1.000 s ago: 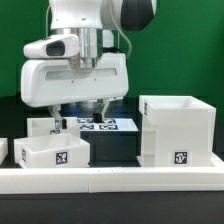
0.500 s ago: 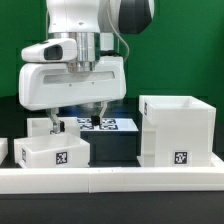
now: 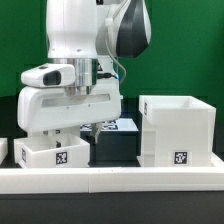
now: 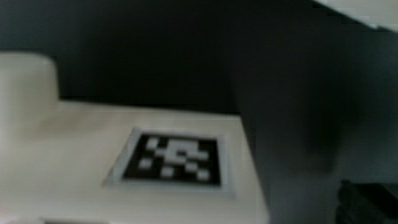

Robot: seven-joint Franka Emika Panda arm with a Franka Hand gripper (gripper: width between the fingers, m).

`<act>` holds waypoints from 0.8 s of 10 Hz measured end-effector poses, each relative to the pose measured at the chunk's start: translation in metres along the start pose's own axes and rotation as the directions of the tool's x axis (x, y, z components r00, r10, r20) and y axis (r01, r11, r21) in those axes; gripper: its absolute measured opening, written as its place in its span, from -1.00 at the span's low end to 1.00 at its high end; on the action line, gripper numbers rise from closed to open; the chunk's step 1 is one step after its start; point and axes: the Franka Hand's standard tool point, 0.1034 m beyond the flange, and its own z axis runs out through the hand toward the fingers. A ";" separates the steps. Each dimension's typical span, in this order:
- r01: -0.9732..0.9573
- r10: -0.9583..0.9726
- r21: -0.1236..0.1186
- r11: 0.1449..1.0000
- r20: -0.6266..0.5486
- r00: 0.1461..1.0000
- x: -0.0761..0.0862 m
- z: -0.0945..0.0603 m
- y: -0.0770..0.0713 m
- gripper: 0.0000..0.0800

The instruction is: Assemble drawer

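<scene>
The drawer's large white casing stands at the exterior view's right, tag on its front. One small open-topped box sits at the front left, tag facing the camera. The second small box behind it is almost wholly hidden by my hand. My gripper hangs low right behind the front box, jaws spread apart and holding nothing. The blurred wrist view shows a white box surface with a tag close below, with one dark finger beside it.
The marker board lies on the black table behind the hand, partly covered. A low white rail edges the table front. A green wall stands behind. A dark gap separates the small boxes from the casing.
My arm has come down and slightly to the exterior view's left. The hand now covers the rear small box and part of the marker board.
</scene>
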 end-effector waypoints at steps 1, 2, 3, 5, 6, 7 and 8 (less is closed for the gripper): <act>0.000 0.000 -0.001 1.000 0.000 1.000 -0.001 0.001 -0.001 0.62; 0.000 0.000 -0.001 1.000 0.001 1.000 -0.001 0.002 -0.001 0.62; -0.002 0.002 -0.001 1.000 0.001 1.000 -0.001 0.002 -0.001 0.62; -0.003 0.003 -0.001 1.000 0.001 1.000 -0.001 0.002 -0.001 0.29; -0.003 0.003 -0.001 1.000 0.001 1.000 -0.001 0.002 -0.001 -0.08; -0.003 0.003 0.000 1.000 0.001 1.000 0.000 0.002 -0.001 -0.08; -0.004 0.004 0.000 1.000 0.001 1.000 0.000 0.002 -0.001 -0.43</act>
